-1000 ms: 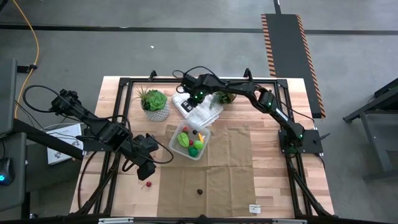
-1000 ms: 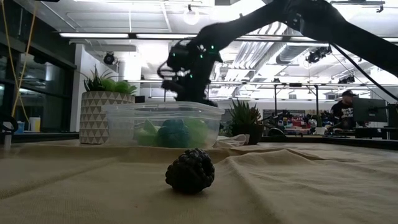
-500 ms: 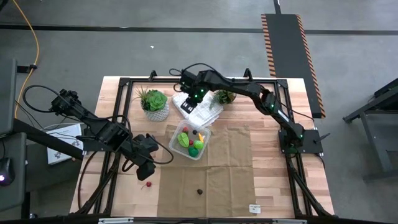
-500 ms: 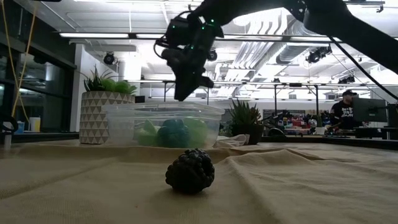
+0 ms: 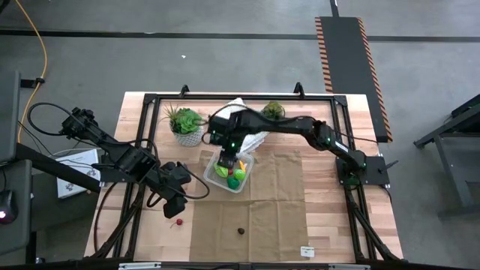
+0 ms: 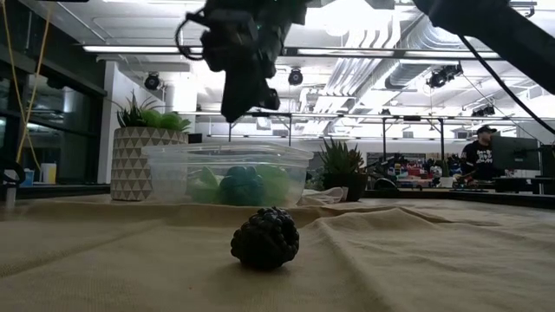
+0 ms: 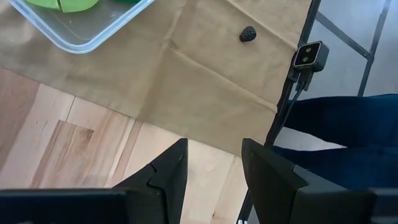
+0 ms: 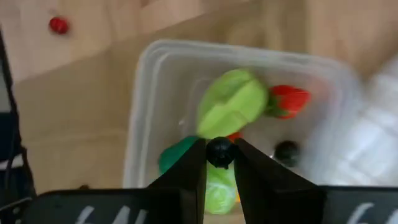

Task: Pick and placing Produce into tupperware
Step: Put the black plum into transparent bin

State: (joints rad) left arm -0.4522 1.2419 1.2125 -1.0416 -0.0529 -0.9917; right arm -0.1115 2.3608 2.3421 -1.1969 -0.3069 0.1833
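Observation:
The clear square tupperware (image 5: 211,175) sits on the tan cloth and holds green, red and dark toy pieces (image 8: 233,102). My right gripper (image 5: 226,159) hangs above it, high over its rim in the low view (image 6: 234,111), shut on a small dark round piece (image 8: 219,152). A dark brown bumpy piece (image 5: 241,231) rests on the cloth toward the near edge (image 6: 264,237). A small red piece (image 5: 178,223) lies on bare wood. My left gripper (image 5: 175,204) waits open just beside it, near the table's left side (image 7: 211,168). My right gripper pinches the small dark round piece (image 8: 219,153) between its two fingertips (image 8: 194,163), pointing down from above. The piece is lifted clear, over the produce in the tupperware.
Two potted plants (image 5: 186,122) (image 5: 272,111) and a white wrinkled bag (image 5: 253,135) stand at the far side, right behind the tupperware. The tan cloth (image 5: 285,202) covers the middle; black frame rails edge the table. A person (image 6: 479,149) sits far back in the room.
My right gripper has risen from the far side by the white bag and swung toward the near edge, ending above the tupperware. The left arm and the loose pieces have kept still.

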